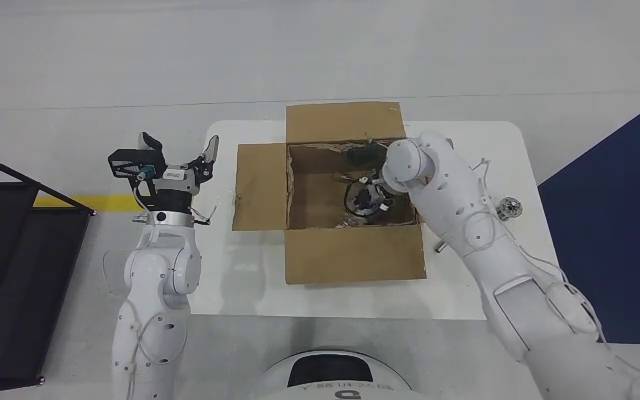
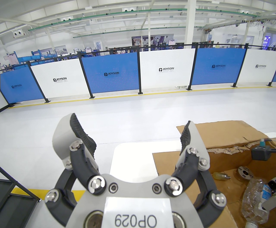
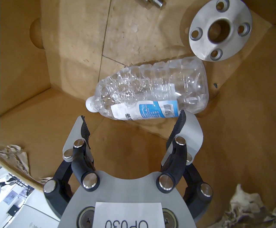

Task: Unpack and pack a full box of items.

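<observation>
An open cardboard box stands on the white table. On its floor lies a clear, empty plastic bottle on its side, with a round metal flange beside its base and a small threaded metal part farther off. My right gripper hangs inside the box just above the bottle, open, with nothing between its fingers. My left gripper is held open and empty above the table's left edge, outside the box; from there the bottle and flange also show.
The box flaps are folded outward to the left, back and front. A small shiny object lies on the table to the right of the box. Torn cardboard shows along the box's rim. A dark rack stands left of the table.
</observation>
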Robot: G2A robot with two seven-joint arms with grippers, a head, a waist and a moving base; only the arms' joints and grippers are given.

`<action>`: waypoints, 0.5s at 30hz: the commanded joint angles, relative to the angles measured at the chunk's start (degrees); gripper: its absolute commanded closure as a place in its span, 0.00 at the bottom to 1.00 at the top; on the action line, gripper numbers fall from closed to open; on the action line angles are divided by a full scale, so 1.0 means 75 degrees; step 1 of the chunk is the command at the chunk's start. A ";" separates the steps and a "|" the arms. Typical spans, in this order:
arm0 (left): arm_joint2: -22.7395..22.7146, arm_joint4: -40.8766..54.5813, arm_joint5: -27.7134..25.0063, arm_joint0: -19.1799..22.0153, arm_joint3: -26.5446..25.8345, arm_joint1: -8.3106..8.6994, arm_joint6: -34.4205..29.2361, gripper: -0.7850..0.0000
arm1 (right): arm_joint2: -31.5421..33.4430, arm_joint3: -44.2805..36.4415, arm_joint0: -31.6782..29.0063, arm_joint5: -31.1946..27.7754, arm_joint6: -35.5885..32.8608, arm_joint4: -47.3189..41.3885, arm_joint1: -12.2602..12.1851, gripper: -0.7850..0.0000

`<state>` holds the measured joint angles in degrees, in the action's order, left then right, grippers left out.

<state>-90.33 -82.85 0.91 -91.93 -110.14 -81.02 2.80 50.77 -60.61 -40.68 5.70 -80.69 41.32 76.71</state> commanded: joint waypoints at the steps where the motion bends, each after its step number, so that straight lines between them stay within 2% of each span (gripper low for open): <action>1: 0.0000 0.0000 0.0000 0.0000 0.0000 0.0000 0.0000 0.00 | -0.0007 0.0160 0.0062 -0.0039 0.0242 -0.0208 0.0044 0.00; 9: 0.0000 0.0000 0.0000 0.0000 0.0000 0.0000 0.0000 0.00 | -0.0344 0.0495 0.0291 -0.0802 0.1173 -0.0519 0.0241 0.00; 15: 0.0000 0.0000 0.0000 0.0000 0.0000 0.0000 0.0000 0.00 | -0.0207 0.0394 0.0198 -0.0198 0.1234 -0.0275 0.0176 0.00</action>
<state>-90.33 -82.85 0.91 -91.93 -110.14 -81.02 2.80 49.16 -57.65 -39.08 3.46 -70.96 39.09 78.09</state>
